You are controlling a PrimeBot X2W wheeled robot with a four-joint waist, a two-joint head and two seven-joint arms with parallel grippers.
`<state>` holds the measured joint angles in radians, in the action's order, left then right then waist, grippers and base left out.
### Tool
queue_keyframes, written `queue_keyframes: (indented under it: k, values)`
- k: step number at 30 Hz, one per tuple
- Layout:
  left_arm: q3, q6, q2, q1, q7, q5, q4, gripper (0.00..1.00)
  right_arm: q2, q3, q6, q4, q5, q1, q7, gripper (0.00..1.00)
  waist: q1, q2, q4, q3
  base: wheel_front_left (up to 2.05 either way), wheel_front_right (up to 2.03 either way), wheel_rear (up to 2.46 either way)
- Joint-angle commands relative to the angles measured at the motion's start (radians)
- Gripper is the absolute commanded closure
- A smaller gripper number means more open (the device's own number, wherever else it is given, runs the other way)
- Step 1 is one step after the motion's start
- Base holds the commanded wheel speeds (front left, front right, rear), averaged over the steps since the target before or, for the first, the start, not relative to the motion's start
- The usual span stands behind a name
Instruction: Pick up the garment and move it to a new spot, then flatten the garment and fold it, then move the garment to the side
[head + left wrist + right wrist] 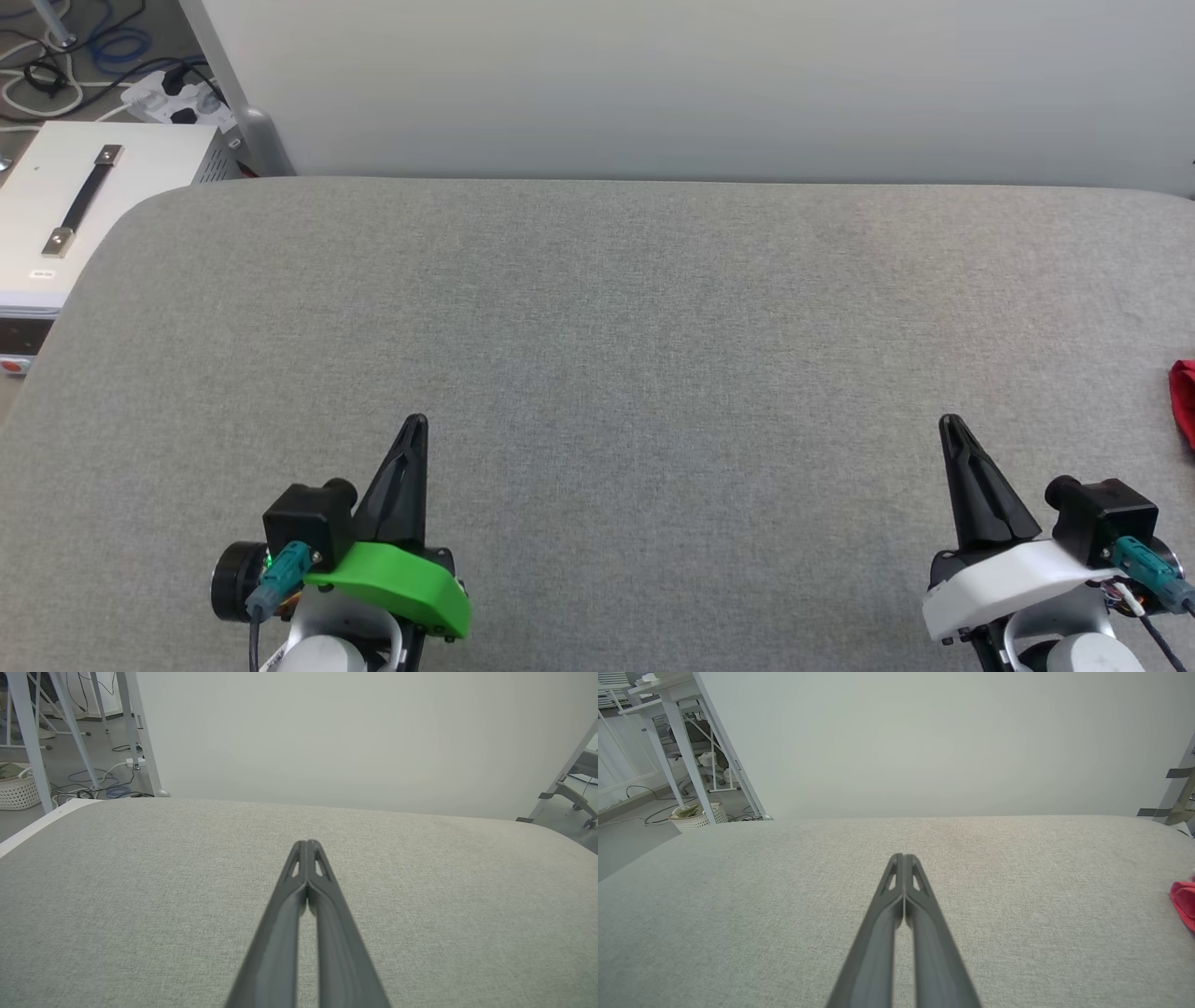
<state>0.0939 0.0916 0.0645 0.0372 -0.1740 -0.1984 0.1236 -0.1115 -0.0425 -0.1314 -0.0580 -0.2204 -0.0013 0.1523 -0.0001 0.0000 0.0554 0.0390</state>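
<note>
Grey table (pixel 597 308): left gripper (pixel 416 427), right gripper (pixel 950 425) level, fingers together, pointing forward.

The left gripper (pixel 416 425) and right gripper (pixel 948 423) are raised above the table, well apart. Both have fingers pressed together, pointing forward.

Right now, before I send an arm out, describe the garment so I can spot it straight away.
Start from the grey cloth-covered table that spans the head view. Follow it to that view's right edge, out past the right gripper: the garment is the bit of fabric cut off by the frame there. Its bright red sets it apart from the plain grey cloth around it.
</note>
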Motion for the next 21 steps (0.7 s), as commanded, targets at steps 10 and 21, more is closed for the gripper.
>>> queue_keyframes:
  k: [10, 21]
  values:
    - [-0.016, -0.019, -0.006, -0.015, 0.027, 0.04, -0.022, 1.0, 0.012, 0.008, 0.0, 0.014, 0.04, 0.001, -0.026, 1.0, 0.0001, 0.0, -0.008, -0.006, 0.0, 0.0, 0.0]
    - [-0.027, -0.03, -0.007, -0.018, 0.049, 0.064, -0.037, 1.0, 0.019, 0.013, 0.0, 0.02, 0.067, 0.001, -0.045, 1.0, 0.0001, 0.0, -0.015, -0.011, 0.0, 0.0, 0.0]
